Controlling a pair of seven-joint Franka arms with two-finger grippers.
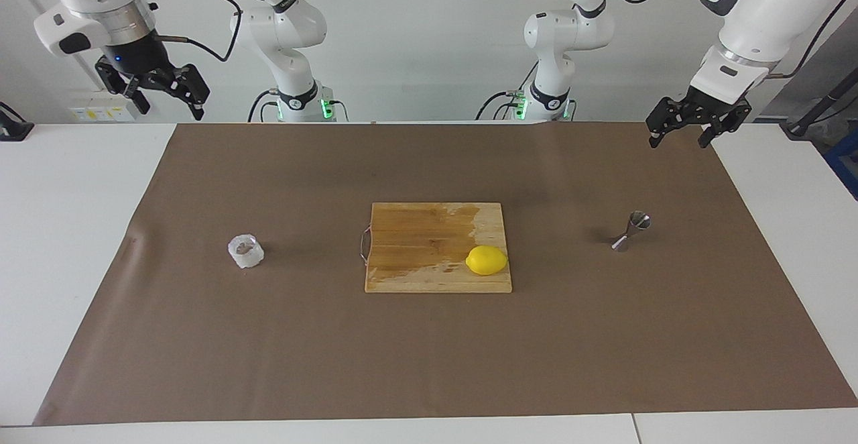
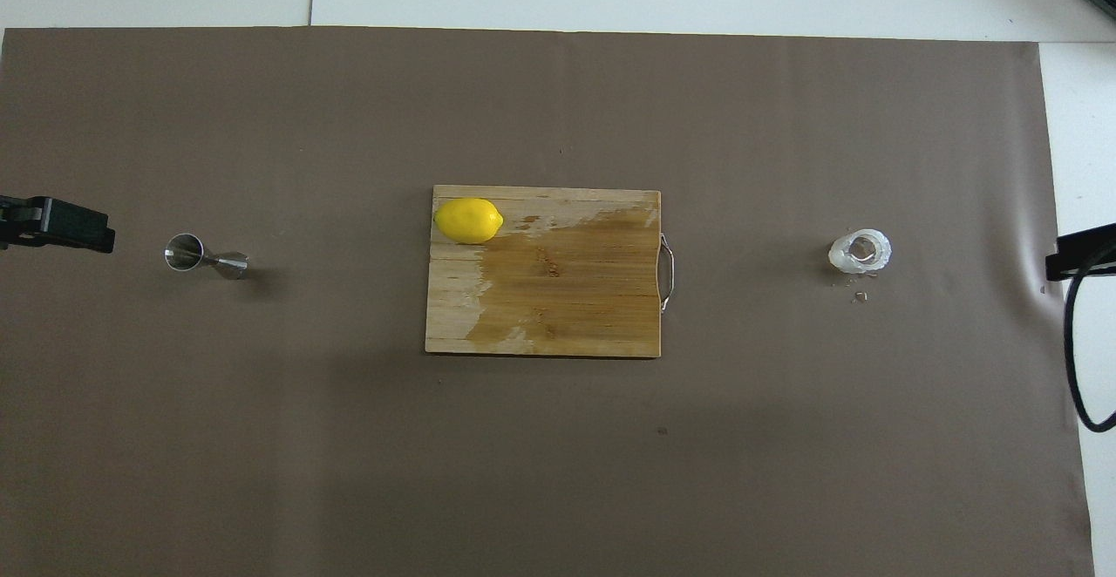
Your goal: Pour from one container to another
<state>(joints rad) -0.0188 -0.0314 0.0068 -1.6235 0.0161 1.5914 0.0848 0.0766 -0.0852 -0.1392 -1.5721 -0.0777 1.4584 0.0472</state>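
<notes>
Nothing of the pour is done yet, as far as the pictures show. The cup [image 1: 245, 251] stands upright on the brown mat [image 1: 429, 363] toward the right arm's end of the bench [image 1: 67, 229], and the jigger [image 1: 631, 231] stands well apart from it toward the left arm's end, also untouched. Between them lies the cutting board [image 1: 415, 256], with a lemon [image 1: 486, 260] on its corner toward the jigger.

Both arms wait, raised near their own ends of the bench. The right end effector [image 1: 164, 92] hangs near the middle of the mat's side at its own end, its fingers spread and holding nothing. The left end effector [image 1: 690, 125] hangs above the middle of the mat's side at its own end, fingers likewise apart and empty.

What is left, by my reading, is everything: grasp the cup, carry it across, tilt it over the jigger's upper cone. A few small drops of water lie on the mat just beside the cup (what the cup itself holds I cannot tell).

Room for moving looks generous. The mat is bare around the cup and the jigger, so a descent on either meets no neighbour. The board and lemon sit in the straight line between the two, so a carried cup likely needs height there. The jigger's narrow waist and small foot suggest it could tip at a nudge.
</notes>
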